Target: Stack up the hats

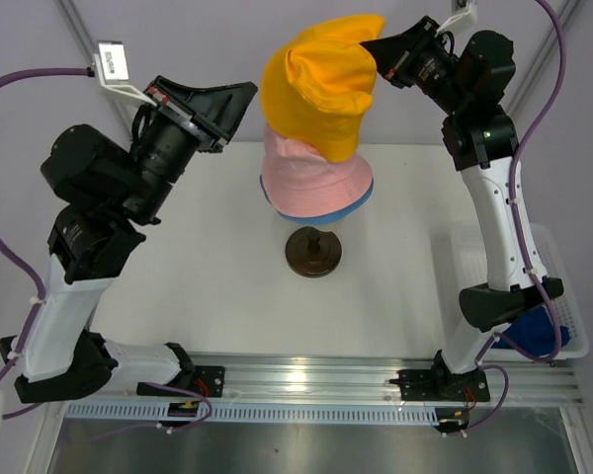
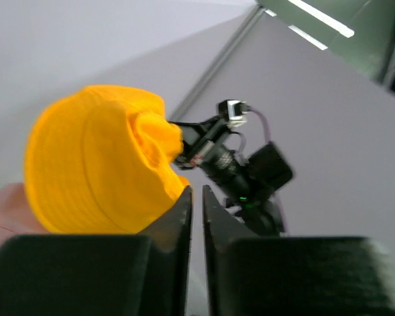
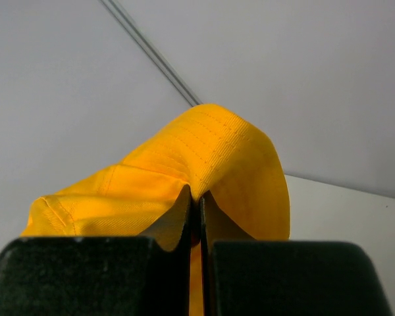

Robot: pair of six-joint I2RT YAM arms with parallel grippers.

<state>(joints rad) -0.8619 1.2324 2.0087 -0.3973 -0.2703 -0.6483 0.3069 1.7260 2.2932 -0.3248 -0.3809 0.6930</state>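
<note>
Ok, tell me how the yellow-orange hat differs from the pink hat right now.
The yellow-orange hat is pinched in the right gripper; the pink hat is ungripped. The yellow-orange hat hangs tilted and crumpled above; the pink hat sits level, brim spread. Both are soft fabric hats.

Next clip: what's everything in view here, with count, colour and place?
yellow-orange hat: one, yellow-orange, raised over the pink hat
pink hat: one, pink, mid-table, covering the light blue hat
light blue hat: one, only its brim edge shows under the pink hat
navy blue hat: one, navy, in the basket, partly behind the right arm
round base: one, dark brown, table centre
basket: one, white, table's right edge
table: one, white
left gripper: one, black, shut, empty, left of the yellow-orange hat
right gripper: one, black, shut on the yellow-orange hat
</note>
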